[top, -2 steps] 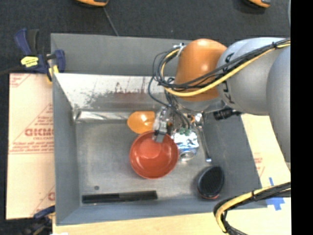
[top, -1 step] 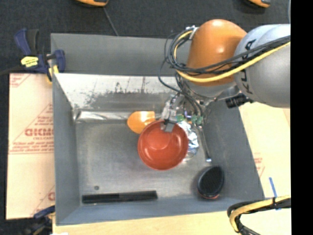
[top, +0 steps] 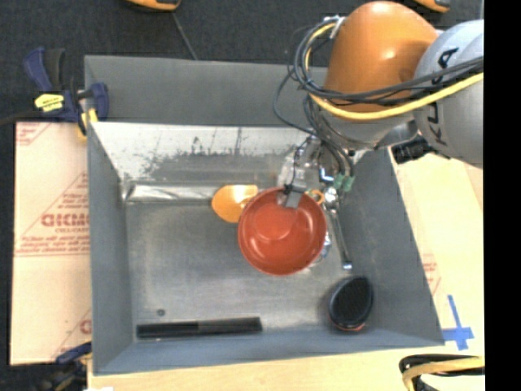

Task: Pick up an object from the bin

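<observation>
The end effector (top: 291, 192) is low in the bin (top: 114, 243), at the far rim of a round red bowl (top: 281, 236). Its dark tip meets the bowl's edge on the side nearest the back wall and seems to reach just inside the rim. From this angle I cannot tell whether it is released, clenched, or grasping the rim.

Above it, the wrist carries a rounded orange cover (top: 374, 43). The grey arm (top: 456, 96) comes in from the right edge of the camera view.

The red bowl sits upright, mouth up, on the bin floor, right of centre and somewhat towards the back. An orange-yellow rounded object (top: 229, 202) lies just beside it on the left. It touches the bowl's upper left edge or is slightly tucked behind it; which one I cannot tell, nor what kind of thing it is.

A thin silvery rod (top: 342, 247) runs along the bowl's right side, close against it, angled towards the front right corner. Near that corner lies a black oval object (top: 351, 302) with a reddish lower edge, apart from the bowl.

A long black marker (top: 199, 327) lies flat along the foot of the front wall, well apart from the bowl and the end effector.
</observation>
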Robot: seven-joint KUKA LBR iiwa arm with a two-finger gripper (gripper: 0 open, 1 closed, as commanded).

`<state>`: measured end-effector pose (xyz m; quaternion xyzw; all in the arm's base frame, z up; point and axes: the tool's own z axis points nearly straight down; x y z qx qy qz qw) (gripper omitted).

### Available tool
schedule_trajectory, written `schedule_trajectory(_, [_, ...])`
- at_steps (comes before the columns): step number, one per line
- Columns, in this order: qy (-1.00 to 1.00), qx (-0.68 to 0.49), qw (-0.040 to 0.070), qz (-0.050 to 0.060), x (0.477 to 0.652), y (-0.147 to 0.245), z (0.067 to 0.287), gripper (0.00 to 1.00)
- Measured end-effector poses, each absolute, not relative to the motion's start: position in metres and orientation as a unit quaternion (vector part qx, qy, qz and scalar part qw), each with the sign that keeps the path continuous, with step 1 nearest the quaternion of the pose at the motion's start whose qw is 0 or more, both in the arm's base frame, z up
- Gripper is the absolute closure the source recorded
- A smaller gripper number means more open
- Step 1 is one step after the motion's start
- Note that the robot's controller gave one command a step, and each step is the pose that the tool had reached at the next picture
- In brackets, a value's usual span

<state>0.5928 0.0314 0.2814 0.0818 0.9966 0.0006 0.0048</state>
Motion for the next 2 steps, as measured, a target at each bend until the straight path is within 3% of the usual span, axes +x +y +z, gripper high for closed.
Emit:
schedule_trajectory(1, [1.000, 0.026, 0.008, 0.000, 0.599, 0.055, 0.234, 1.00])
schedule_trajectory(2, [0.997, 0.073, 0.014, 0.001, 0.596, 0.047, 0.175, 1.00])
